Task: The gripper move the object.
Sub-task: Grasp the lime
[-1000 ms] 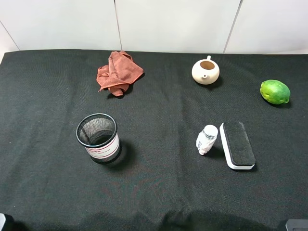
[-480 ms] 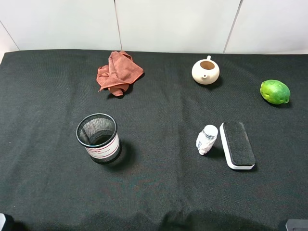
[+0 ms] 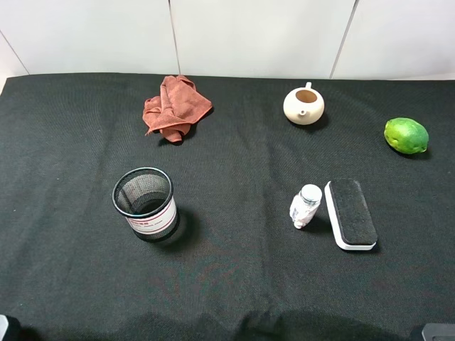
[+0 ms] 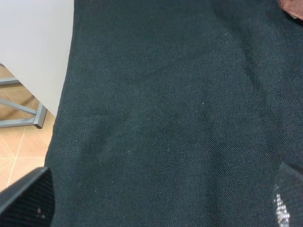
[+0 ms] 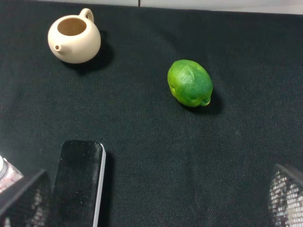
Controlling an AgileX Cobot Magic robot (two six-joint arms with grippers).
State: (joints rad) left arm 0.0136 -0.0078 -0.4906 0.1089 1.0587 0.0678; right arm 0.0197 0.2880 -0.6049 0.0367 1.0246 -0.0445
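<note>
The green fruit (image 3: 406, 136) lies on its side on the black cloth-covered table (image 3: 234, 284), far to the right and well apart from everything else, with nothing touching it. In the right wrist view it sits ahead of the right gripper (image 5: 155, 201), whose 2 fingers (image 5: 22, 198) show only at the frame's lower corners, spread wide with nothing held between them. The cream teapot (image 3: 304, 106) stands upright toward the back, to the left of the fruit. Nearer the front, a small white bottle (image 3: 306, 206) stands just beside a black-topped eraser (image 3: 350, 214); whether they touch I cannot tell. A mesh cup (image 3: 144, 202) stands upright on the left half, and a crumpled red cloth (image 3: 175, 106) lies behind it, apart from it. The left gripper (image 4: 158, 191) is likewise spread wide and holds nothing, over bare cloth near the table's edge
</note>
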